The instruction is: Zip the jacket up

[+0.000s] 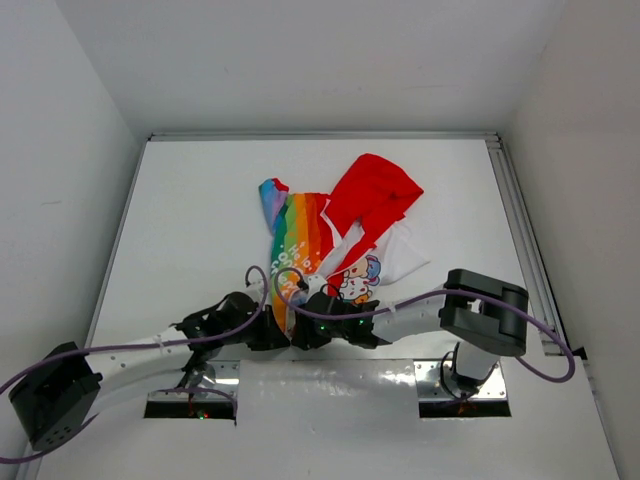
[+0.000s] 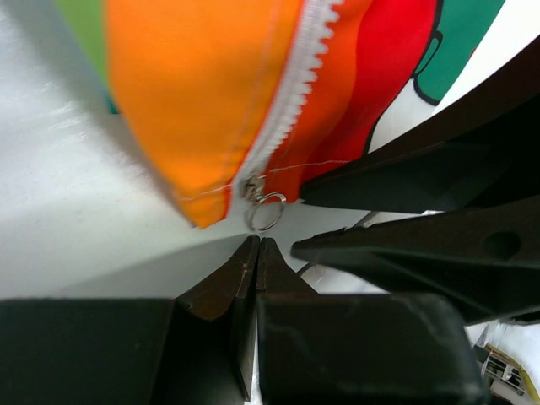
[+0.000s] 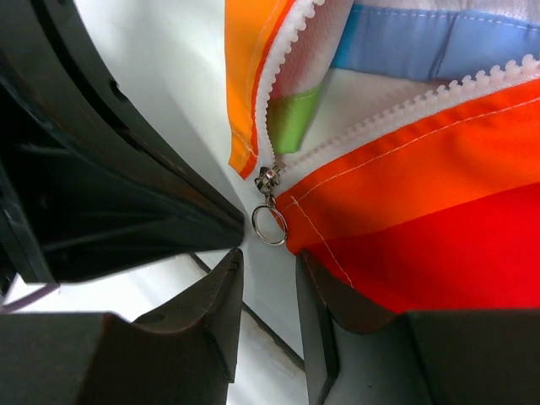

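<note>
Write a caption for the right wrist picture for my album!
The right gripper, jaws open, hovers just short of the ring pull at the bottom of the unzipped rainbow jacket.

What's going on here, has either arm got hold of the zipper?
Not yet. Both grippers are at the bottom hem of the small rainbow-striped fabric jacket with the red hood, which lies on the white table. The zipper is open, and its white teeth split apart above the slider at the hem. The right gripper is open just short of the small metal ring pull, not gripping it. The left gripper is shut on nothing, close beside the ring.
</note>
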You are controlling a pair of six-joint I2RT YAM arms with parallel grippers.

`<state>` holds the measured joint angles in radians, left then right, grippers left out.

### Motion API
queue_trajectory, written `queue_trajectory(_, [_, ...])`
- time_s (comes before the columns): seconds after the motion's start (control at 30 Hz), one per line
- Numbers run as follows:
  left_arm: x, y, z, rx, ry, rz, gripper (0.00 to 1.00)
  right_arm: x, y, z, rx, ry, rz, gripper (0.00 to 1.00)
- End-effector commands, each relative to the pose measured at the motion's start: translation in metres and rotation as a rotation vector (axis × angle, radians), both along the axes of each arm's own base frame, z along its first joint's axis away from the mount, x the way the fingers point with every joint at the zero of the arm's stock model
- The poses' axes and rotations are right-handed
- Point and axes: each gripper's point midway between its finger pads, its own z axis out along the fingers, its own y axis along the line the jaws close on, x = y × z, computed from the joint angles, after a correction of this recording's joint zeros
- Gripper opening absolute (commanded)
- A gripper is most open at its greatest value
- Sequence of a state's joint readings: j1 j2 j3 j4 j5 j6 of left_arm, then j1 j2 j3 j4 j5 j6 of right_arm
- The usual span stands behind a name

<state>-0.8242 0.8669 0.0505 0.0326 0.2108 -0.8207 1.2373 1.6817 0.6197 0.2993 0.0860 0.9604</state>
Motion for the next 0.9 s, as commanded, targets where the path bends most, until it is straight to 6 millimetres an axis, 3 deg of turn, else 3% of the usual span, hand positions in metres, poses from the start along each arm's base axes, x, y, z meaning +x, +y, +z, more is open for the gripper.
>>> queue_trajectory(0.0, [-0.001, 0.007, -0.011, 0.039, 0.001, 0.015, 0.0, 0.01, 0.001, -0.009, -0.019, -0.026, -0.025, 0.32])
queue_trajectory(0.17, [0.001, 0.009, -0.014, 0.056, 0.005, 0.038, 0.0, 0.014, 0.001, -0.012, -0.006, -0.035, -0.057, 0.3])
queue_trajectory(0.23, [0.005, 0.01, -0.012, 0.062, -0.001, 0.057, 0.0, 0.017, 0.003, 0.0, 0.037, -0.063, -0.066, 0.26])
queue_trajectory(0.4, [0.013, 0.02, -0.008, 0.087, -0.031, 0.132, 0.35, 0.026, -0.025, 0.012, -0.014, -0.154, -0.091, 0.26])
queue_trajectory(0.63, [0.033, 0.033, 0.0, 0.158, -0.073, 0.247, 0.37, 0.033, -0.027, 0.033, -0.031, -0.227, -0.058, 0.42])
queue_trajectory(0.7, [0.041, 0.04, 0.006, 0.178, -0.1, 0.303, 0.35, 0.037, -0.019, 0.038, -0.063, -0.261, -0.012, 0.42])
queue_trajectory(0.87, [0.069, 0.05, 0.065, 0.075, -0.258, 0.465, 0.35, 0.052, 0.008, 0.044, -0.098, -0.322, 0.05, 0.42])
